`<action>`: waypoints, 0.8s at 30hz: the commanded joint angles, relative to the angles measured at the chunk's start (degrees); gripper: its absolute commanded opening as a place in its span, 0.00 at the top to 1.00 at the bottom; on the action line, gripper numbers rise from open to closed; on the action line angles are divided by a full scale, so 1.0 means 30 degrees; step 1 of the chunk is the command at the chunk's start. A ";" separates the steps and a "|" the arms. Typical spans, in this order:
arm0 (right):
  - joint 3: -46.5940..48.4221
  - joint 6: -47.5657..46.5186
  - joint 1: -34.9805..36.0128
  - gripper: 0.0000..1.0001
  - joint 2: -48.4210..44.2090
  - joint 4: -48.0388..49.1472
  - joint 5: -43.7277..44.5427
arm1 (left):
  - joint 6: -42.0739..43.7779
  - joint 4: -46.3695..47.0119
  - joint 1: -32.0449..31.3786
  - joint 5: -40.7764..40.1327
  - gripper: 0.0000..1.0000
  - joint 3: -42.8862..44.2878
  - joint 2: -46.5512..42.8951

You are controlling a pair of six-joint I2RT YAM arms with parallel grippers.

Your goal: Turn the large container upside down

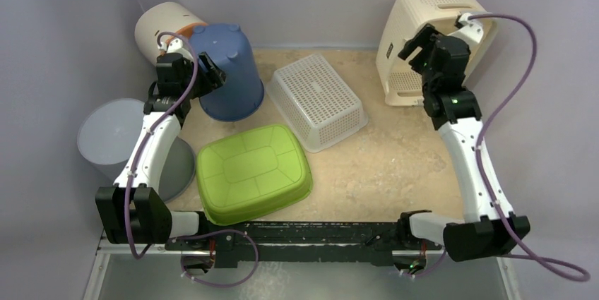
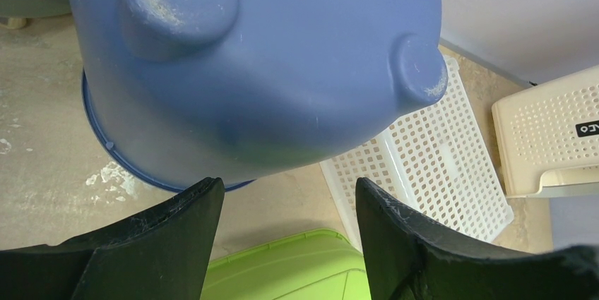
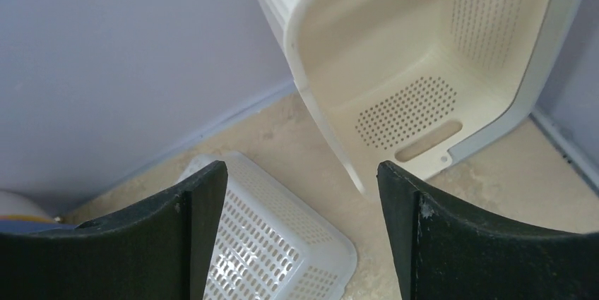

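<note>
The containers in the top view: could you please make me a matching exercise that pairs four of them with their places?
Things:
1. blue bucket
2. green tub
3. white basket
4. cream hamper

Places:
A. back right corner
B. front, left of centre
C. back left
D. centre

Pairs: 1-C, 2-B, 3-D, 4-A

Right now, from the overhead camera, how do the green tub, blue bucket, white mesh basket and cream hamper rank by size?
1. Cream hamper and green tub: alike; the right arm hides part of the hamper.
2. Blue bucket and white mesh basket: smaller, too close to rank.
</note>
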 commanded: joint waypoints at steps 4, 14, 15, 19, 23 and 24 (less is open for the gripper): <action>0.3820 -0.2700 0.0177 0.24 -0.0875 -0.2354 0.2725 | -0.0391 0.1311 0.0136 0.0424 0.32 -0.0093 -0.0386; 0.9551 -0.5642 -0.0955 0.18 0.4344 -0.2073 0.4082 | -0.0622 0.1412 0.0121 0.0554 0.32 0.0225 -0.0228; 1.0177 -0.5834 -0.1184 0.18 0.4825 -0.1959 0.4048 | -0.0684 0.1440 0.0121 0.0567 0.32 0.0257 -0.0233; 1.3046 -0.6456 -0.2050 0.16 0.6865 -0.2091 0.3852 | -0.0959 0.1669 0.0121 0.0615 0.32 0.0244 -0.0184; 1.5680 -0.5179 -0.3330 0.00 0.8662 -0.3903 0.3818 | -0.1069 0.1829 0.0121 0.0655 0.32 0.0238 -0.0224; 1.5660 -0.4754 -0.3704 0.00 0.8690 -0.4004 0.3451 | -0.1048 0.1840 0.0121 0.0634 0.32 0.0229 -0.0229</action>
